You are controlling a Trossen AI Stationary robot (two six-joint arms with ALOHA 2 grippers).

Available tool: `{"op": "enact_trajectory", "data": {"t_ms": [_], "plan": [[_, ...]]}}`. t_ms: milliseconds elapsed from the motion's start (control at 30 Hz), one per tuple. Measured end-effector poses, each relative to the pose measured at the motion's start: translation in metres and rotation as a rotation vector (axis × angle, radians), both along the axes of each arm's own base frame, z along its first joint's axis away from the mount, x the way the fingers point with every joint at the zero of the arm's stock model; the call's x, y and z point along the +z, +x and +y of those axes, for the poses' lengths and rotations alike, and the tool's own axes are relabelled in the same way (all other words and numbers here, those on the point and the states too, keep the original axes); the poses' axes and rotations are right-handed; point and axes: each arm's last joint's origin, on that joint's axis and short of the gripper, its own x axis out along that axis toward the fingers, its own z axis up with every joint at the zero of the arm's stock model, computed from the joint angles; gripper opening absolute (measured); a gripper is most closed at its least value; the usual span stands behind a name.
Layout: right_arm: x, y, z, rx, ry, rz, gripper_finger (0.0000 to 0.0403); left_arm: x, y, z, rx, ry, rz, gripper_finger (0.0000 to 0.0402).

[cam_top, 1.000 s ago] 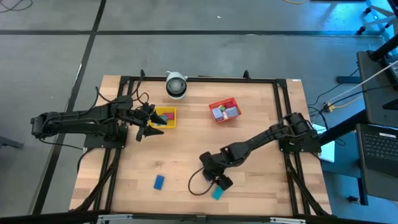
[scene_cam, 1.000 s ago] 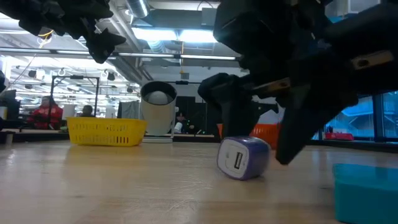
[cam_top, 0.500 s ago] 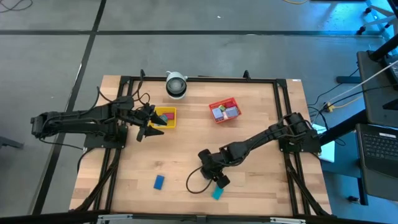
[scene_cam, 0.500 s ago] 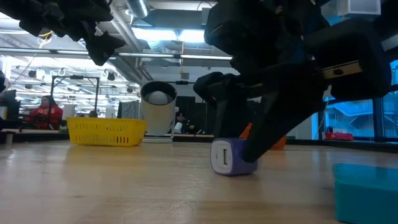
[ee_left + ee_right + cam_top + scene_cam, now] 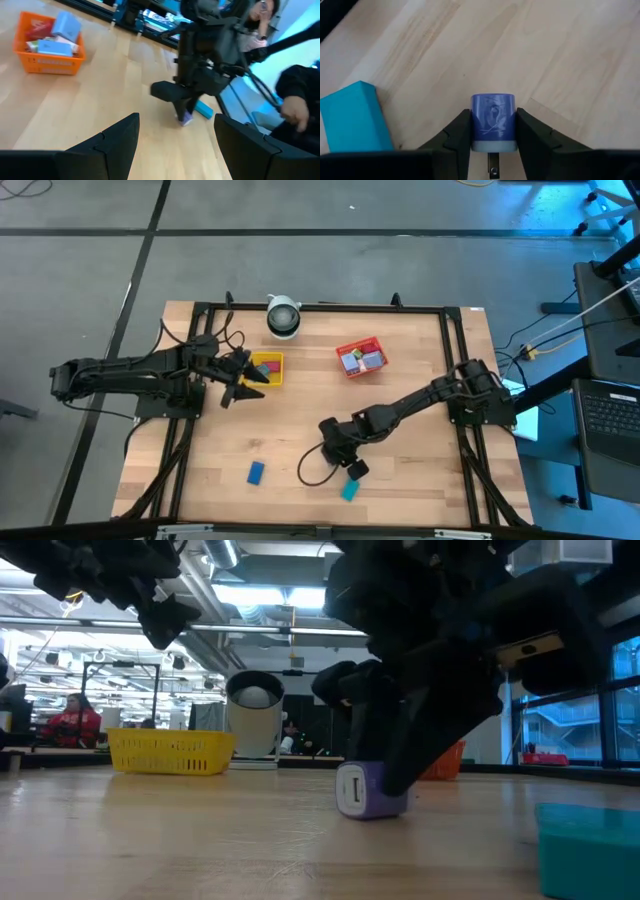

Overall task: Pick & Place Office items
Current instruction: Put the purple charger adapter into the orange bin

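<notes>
A small purple cube (image 5: 492,120) with a white socket face (image 5: 351,791) stands on the wooden table, and my right gripper (image 5: 492,122) is shut on it near the table's front middle (image 5: 338,452). A teal block (image 5: 349,491) lies just nearer the front edge, and a blue block (image 5: 256,472) lies to its left. My left gripper (image 5: 240,385) hangs open in the air beside the yellow tray (image 5: 267,367), holding nothing. The red tray (image 5: 360,358) holds several small pieces. My right gripper pinches the purple cube by two opposite side faces (image 5: 476,125) between its two fingers (image 5: 457,132). The fingers slant down at it from the table's right. The cube stands upright with its underside on the table (image 5: 372,812).
A white and black cylinder (image 5: 283,317) stands at the far edge between the trays. A black cable loop (image 5: 312,472) sticks out from my right gripper. Bare wood stretches between the trays and the front blocks. People show in the room beyond.
My right gripper has shut on the purple cube while going a little toward the table's left and far edges. The cube, tilted before, has slid left along the table and now stands upright between the fingers.
</notes>
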Motion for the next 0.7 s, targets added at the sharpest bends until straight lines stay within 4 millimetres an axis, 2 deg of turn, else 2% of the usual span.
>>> {"op": "enact_trajectory", "data": {"t_ms": [200, 300, 500, 700], "plan": [[0.003, 0.002, -0.017, -0.034, 0.000, 0.027, 0.0124, 0.001, -0.001, -0.002, -0.064, -0.016, -0.009, 0.0253], [0.011, 0.003, -0.030, -0.053, -0.011, 0.017, 0.0124, 0.003, -0.002, -0.003, -0.095, 0.002, -0.034, 0.0253], [0.047, 0.002, -0.069, -0.133, 0.010, -0.043, 0.0124, 0.018, -0.010, -0.005, -0.106, 0.084, -0.178, 0.0253], [0.101, -0.012, -0.122, -0.252, 0.058, -0.142, 0.0124, 0.033, -0.027, -0.009, -0.102, 0.169, -0.324, 0.0253]]}}
